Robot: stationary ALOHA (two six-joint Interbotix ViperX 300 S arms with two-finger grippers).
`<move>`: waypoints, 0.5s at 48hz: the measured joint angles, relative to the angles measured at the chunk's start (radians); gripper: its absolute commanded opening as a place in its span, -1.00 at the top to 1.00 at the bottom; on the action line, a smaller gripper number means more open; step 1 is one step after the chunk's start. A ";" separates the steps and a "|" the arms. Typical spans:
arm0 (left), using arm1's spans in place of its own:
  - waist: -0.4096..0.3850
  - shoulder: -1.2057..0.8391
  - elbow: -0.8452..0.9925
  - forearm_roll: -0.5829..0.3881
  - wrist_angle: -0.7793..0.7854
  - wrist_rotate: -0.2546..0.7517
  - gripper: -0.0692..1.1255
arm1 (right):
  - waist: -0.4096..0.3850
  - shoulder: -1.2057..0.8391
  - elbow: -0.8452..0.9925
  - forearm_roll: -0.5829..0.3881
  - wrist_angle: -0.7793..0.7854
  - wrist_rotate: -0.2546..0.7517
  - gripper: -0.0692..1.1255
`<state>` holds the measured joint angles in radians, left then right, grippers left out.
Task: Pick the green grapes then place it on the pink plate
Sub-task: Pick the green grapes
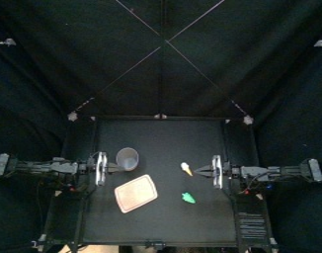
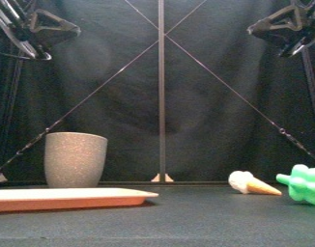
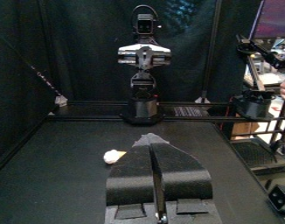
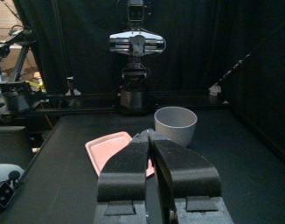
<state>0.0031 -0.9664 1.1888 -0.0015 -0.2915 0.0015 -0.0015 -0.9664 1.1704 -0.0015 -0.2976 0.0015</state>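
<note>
And here are the green grapes [image 1: 191, 199], sitting on the table [image 1: 164, 138] right of its middle and toward the front edge, with nothing touching them. From the front view they show up as a knobbly green bunch low at the right, resting flat on the surface.

Over to the pink plate [image 1: 134, 193]: it lies flat, just left of the table's middle and at about the same depth as the grapes. There's a clear strip of black table between the two. Nothing is on it.

Behind the grapes, toward the right edge, lies a small pale toy [image 1: 187, 168] with a yellowish tip. It is an ice-cream cone, as the front view clearly shows. It's on its side, apart from the grapes.

Behind the plate stands a grey cup [image 1: 126, 156], upright and speckled, close to the plate's back corner but not touching it.

Now the arms. The left gripper [image 3: 151, 138] sits over the left edge of the table, its fingers pressed together with only a thin seam between them, holding nothing. The right gripper [image 4: 149, 136] mirrors it over the right edge, its fingers also closed up tight and empty. Both hang well above the surface, facing each other across the table, well apart from the grapes.
</note>
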 measured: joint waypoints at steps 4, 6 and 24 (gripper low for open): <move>0.000 0.002 0.000 -0.017 0.025 -0.005 0.74 | 0.002 0.006 0.002 0.018 0.012 0.017 0.71; 0.000 0.003 0.000 -0.026 0.041 -0.003 0.74 | 0.005 0.017 0.003 0.049 0.040 0.037 0.71; 0.012 0.003 -0.074 -0.046 0.331 -0.003 0.73 | 0.048 0.153 -0.023 0.270 0.431 0.213 0.44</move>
<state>0.0153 -0.9633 1.1152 -0.0476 0.0399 -0.0015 0.0460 -0.8130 1.1474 0.2684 0.1335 0.2148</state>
